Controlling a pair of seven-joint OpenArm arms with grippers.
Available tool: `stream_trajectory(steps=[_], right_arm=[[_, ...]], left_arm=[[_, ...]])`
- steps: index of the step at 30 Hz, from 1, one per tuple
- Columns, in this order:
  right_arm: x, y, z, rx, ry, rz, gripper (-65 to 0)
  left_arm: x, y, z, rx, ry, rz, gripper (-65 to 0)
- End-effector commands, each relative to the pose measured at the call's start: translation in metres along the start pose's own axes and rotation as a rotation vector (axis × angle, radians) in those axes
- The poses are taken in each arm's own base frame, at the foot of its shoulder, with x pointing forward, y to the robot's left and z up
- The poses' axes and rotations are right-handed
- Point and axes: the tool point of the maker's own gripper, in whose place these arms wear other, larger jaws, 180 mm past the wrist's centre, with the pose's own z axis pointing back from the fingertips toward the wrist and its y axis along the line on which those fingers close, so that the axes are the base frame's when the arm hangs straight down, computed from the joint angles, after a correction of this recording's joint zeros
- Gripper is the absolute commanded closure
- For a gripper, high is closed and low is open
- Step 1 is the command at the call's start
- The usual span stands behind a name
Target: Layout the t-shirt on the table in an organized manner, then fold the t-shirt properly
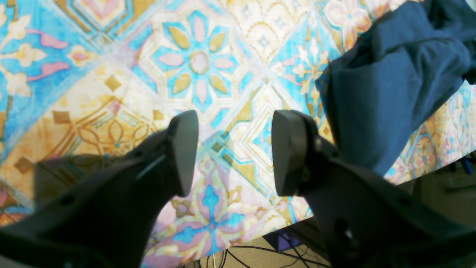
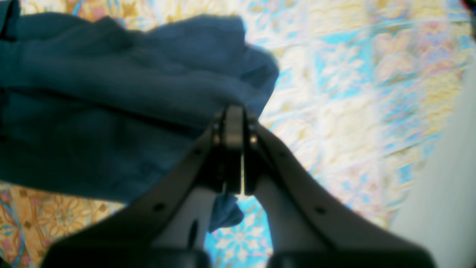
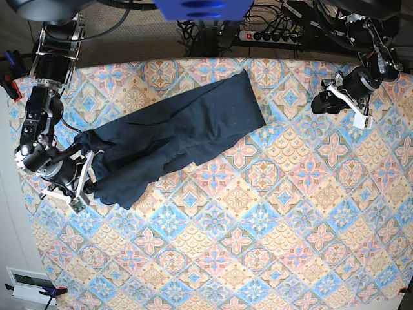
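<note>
Overhead, power strip [image 3: 271, 35] and cables [image 3: 206, 29] beyond the table [image 3: 258, 258].

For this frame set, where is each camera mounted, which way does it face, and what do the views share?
Left wrist: on the left arm, looking down past the open left hand at the table; the t-shirt lies off to one side, untouched.
Right wrist: on the right arm, looking along the right hand, shut on an edge of the t-shirt.
Base: overhead, facing down on the table, with the t-shirt, right hand and left hand all visible.
All three views share the t-shirt and patterned table.
</note>
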Motion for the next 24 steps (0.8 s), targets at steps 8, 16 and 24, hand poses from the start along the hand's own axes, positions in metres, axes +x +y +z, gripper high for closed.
stream_trajectory(steps=[8,16,24], right_arm=[[-0.012,0.006,0.009,-0.011,0.027,0.025,0.0],[-0.054,0.015,-0.005,0.041,0.125,-0.040,0.0],[-0.064,0.013,0.021,-0.009,0.130,-0.001,0.0]], left_arm=[[0.013,-0.003,0.004,-0.009,-0.038,-0.023,-31.5],[0.011,-0.002,0.004,-0.009,-0.035,-0.021,-31.5],[0.009,-0.003,0.004,-0.010,-0.033,-0.016,-31.5]])
